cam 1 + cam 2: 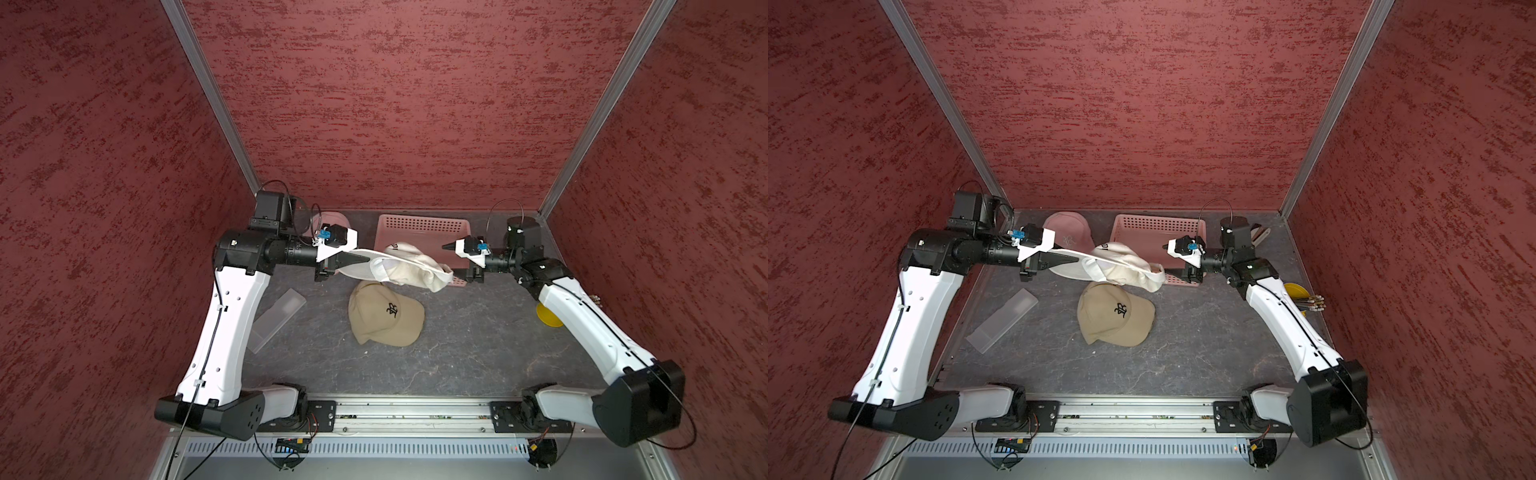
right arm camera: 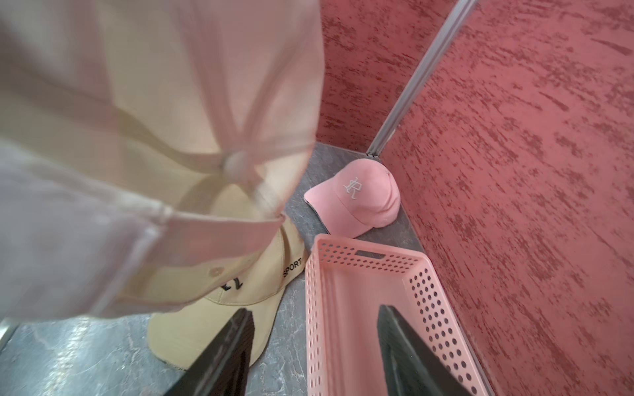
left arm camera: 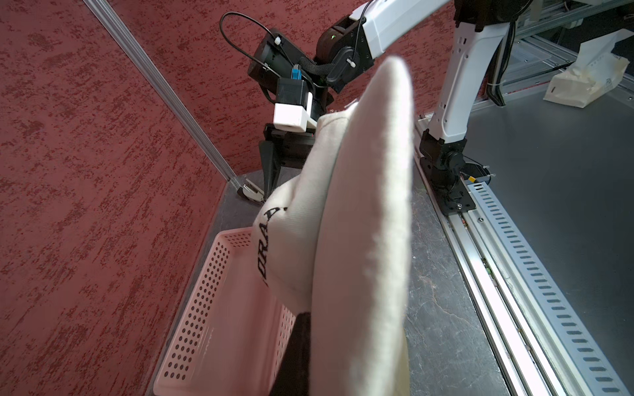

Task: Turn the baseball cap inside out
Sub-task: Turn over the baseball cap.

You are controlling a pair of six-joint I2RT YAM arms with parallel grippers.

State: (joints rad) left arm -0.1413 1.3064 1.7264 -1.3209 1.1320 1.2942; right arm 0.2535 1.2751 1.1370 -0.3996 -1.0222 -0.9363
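The white baseball cap (image 1: 407, 266) (image 1: 1125, 266) hangs in the air between my two grippers, with black lettering on its crown (image 3: 274, 240). My left gripper (image 1: 365, 259) (image 1: 1075, 261) is shut on its brim (image 3: 363, 205); the brim hides most of the jaws in the left wrist view. At the cap's back end stands my right gripper (image 1: 451, 261) (image 1: 1167, 259) (image 2: 314, 312), open with nothing between its fingers. The cap's crown (image 2: 137, 120) droops just beside its lower finger; whether they touch I cannot tell.
A tan cap (image 1: 386, 313) (image 1: 1115, 311) (image 2: 212, 308) lies on the table under the white one. A pink cap (image 1: 1067, 232) (image 2: 356, 199) sits at the back left, beside a pink perforated basket (image 1: 419, 226) (image 2: 363, 255). A clear plastic piece (image 1: 278, 320) lies left; a yellow object (image 1: 1293, 291) lies right.
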